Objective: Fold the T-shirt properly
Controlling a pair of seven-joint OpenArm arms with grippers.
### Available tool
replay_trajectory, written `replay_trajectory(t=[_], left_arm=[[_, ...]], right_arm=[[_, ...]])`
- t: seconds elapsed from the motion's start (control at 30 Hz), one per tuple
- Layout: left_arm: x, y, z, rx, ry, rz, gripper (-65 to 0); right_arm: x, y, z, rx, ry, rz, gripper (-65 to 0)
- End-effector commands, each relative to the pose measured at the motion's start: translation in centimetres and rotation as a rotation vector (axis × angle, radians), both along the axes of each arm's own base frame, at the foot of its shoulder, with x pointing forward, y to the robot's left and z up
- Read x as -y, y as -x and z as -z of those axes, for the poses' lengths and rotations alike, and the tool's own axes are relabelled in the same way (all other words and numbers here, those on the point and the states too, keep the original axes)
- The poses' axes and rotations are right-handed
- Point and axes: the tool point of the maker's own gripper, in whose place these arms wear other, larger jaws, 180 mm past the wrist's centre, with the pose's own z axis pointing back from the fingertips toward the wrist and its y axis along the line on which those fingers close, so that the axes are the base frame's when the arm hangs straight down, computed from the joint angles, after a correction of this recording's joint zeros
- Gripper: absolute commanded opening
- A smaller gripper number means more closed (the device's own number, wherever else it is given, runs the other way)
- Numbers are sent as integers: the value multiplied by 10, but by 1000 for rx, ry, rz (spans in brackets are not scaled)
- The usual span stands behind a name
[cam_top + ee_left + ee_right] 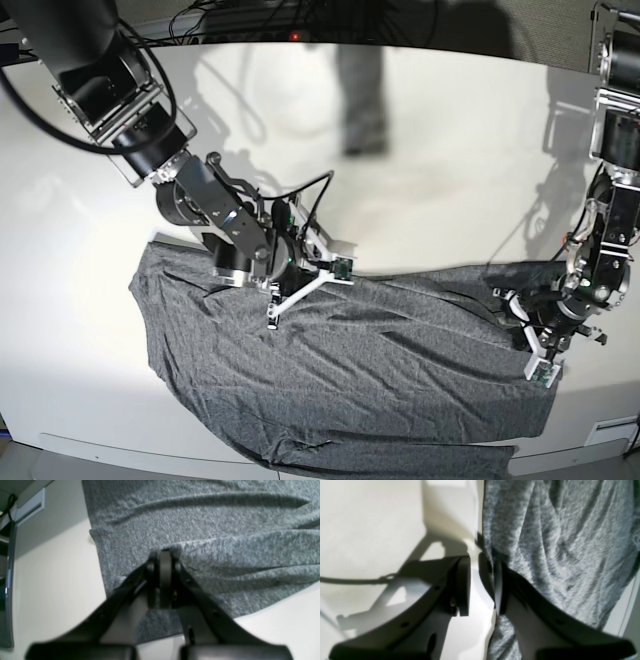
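Left gripper [165, 555] pinches the T-shirt [350, 390] shut — wrist view only. Right gripper [481, 580]: jaws apart, straddling the hem on the desk [450, 150].

- Shirt [350, 380]: near hem cut off by the base view's bottom edge; both wrist views show only part of the cloth
- Left gripper [165, 555]: tips buried in a fold, pads hidden
- Right gripper [482, 580]: right finger half covered by cloth; blurred
- Both arms' upper parts cut off at the base view's top
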Motion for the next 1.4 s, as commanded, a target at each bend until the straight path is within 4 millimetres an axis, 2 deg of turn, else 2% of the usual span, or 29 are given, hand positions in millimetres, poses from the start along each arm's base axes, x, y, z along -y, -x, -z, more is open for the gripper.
replay_trajectory(t=[0.0, 0.13, 0.37, 0.5, 0.67, 0.87, 1.13, 1.37], left_arm=[[-5, -14, -25, 70, 0, -5, -650], [-5, -14, -25, 70, 0, -5, -650], [-5, -14, -25, 71, 0, -5, -650], [-5, -14, -25, 70, 0, -5, -650], [-5, -14, -25, 70, 0, -5, -650], [-5, -14, -25, 71, 0, -5, -650], [-6, -14, -26, 72, -5, -6, -650], [-7, -14, -26, 73, -18, -6, -650]], right_arm=[[-1, -16, -16, 60, -8, 5, -501], [1, -17, -16, 64, 1, 12, -501], [20, -21, -15, 80, 51, 34, -501], [19, -21, -15, 81, 50, 35, -589], [19, -21, -16, 82, 49, 35, -650], [20, -26, -19, 108, 39, 61, -650], [22, -42, -34, 178, 14, 110, -650], [18, -64, -60, 227, -65, 169, -650]])
